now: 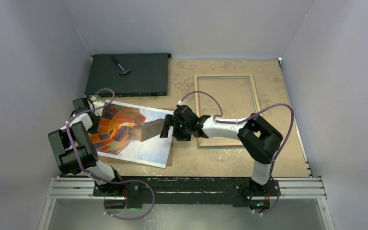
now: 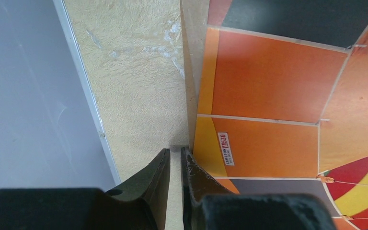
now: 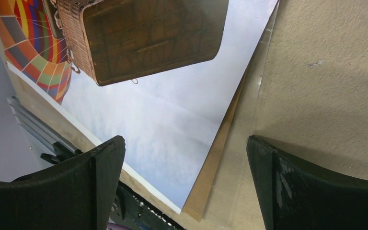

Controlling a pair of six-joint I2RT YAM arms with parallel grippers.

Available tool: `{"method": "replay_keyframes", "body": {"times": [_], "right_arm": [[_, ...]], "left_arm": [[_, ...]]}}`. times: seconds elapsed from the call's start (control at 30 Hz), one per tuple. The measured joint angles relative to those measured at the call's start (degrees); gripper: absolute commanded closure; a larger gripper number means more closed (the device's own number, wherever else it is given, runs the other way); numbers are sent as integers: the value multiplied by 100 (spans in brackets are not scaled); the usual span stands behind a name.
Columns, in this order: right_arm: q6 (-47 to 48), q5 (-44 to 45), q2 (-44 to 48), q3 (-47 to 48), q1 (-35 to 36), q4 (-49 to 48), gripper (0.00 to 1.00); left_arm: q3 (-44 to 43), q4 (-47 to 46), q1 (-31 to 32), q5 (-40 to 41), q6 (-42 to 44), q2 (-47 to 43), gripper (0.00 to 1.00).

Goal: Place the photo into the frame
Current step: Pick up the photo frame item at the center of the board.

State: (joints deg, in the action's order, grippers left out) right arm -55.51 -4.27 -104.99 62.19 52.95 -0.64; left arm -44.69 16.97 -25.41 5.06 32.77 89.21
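The photo [image 1: 146, 146], a hot-air balloon print, lies face up on a brown backing panel [image 1: 170, 158] at the left-centre of the table. My left gripper [image 1: 94, 110] is at the photo's left edge. In the left wrist view its fingertips [image 2: 176, 152] stand almost together, with only bare table in the narrow gap. One finger [image 2: 196, 177] lies over the edge of the photo [image 2: 268, 86]. My right gripper [image 1: 164, 128] hovers wide open [image 3: 186, 143] over the right edge of the photo [image 3: 172, 110] and the panel [image 3: 215, 163]. The frame [image 1: 226, 75] lies flat at the right, empty.
A flat black box [image 1: 139, 76] with a small tool [image 1: 120, 66] on it sits at the back left. Grey walls close in the table on three sides. The arms' metal mounting rail [image 1: 187, 184] runs along the near edge.
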Motion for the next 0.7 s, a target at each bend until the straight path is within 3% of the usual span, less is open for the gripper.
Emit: {"method": "replay_keyframes", "body": {"times": [0.57,0.7], "right_arm": [[-479,-887,730,-852,-437,-1493,4],[-308,-564,741,-638,-448,-1110,2]], "left_arm": [[179,-286,37,-33,114,-52,97],[103,-262,7,-39,116,0,97]]}}
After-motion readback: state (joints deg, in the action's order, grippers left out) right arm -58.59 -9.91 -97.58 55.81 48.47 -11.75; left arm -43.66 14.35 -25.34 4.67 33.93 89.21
